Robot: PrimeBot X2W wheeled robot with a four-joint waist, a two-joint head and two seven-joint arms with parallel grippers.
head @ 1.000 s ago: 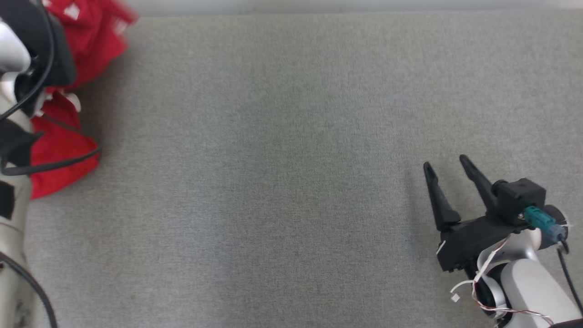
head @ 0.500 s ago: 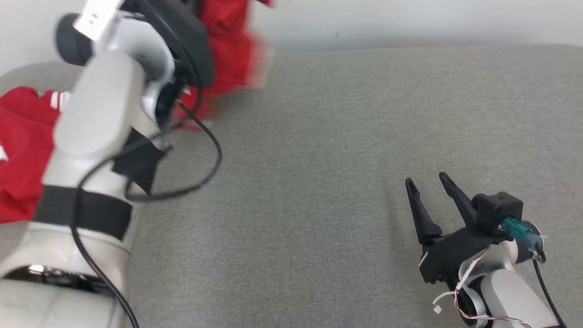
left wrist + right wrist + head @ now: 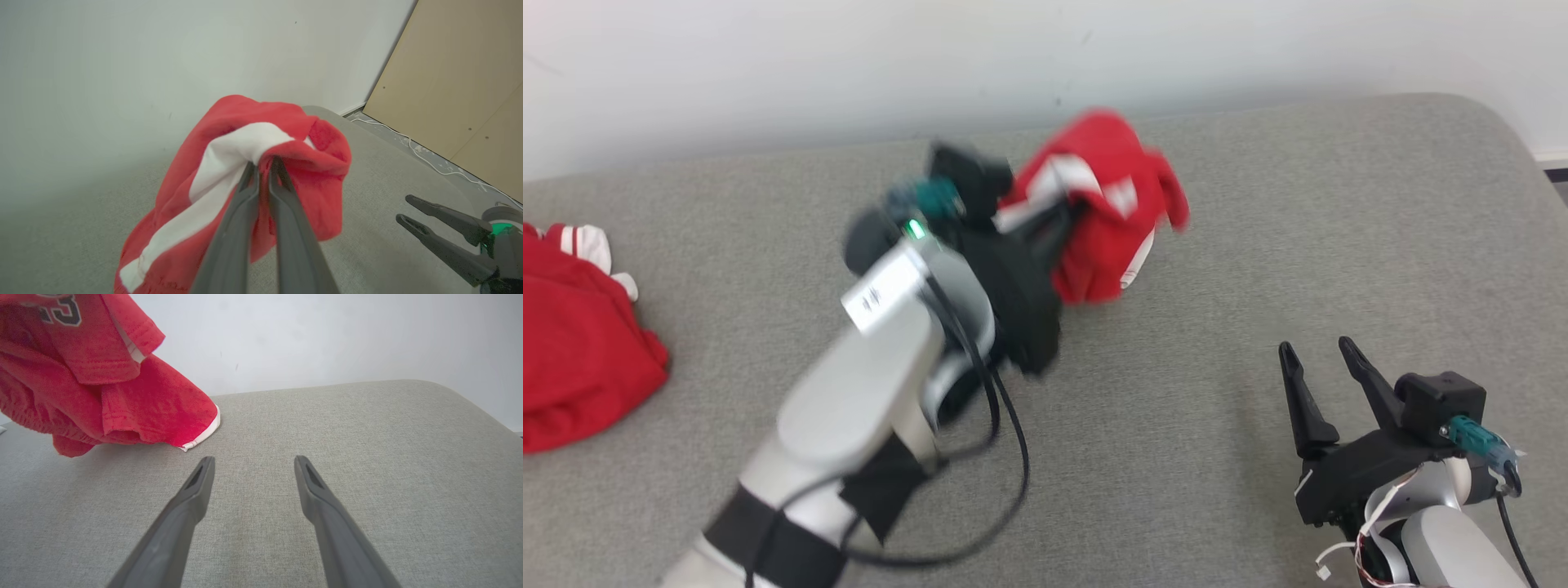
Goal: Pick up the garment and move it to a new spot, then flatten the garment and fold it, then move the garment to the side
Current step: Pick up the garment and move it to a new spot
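Note:
A red garment [image 3: 1107, 208] with white stripes hangs bunched from my left gripper [image 3: 1062, 224], which is shut on it above the middle of the grey cushion. In the left wrist view the two fingers pinch a white stripe of the garment [image 3: 245, 175]. The right wrist view shows the garment [image 3: 94, 375] hanging at the upper left, its lower hem clear of the cushion. My right gripper [image 3: 1319, 355] stands open at the lower right, holding nothing, well apart from the garment; it is also in the left wrist view [image 3: 408, 210].
A second heap of red cloth [image 3: 580, 343] lies at the cushion's left edge. The grey cushion [image 3: 1258, 245] ends at a white wall behind and rounds off at the far right. A tan panel [image 3: 461, 77] and a white cable [image 3: 429, 161] lie beyond it.
The head camera has turned and tilted. My left arm has swung the garment from the left edge toward the middle of the cushion. The right gripper stays open but has shifted a little.

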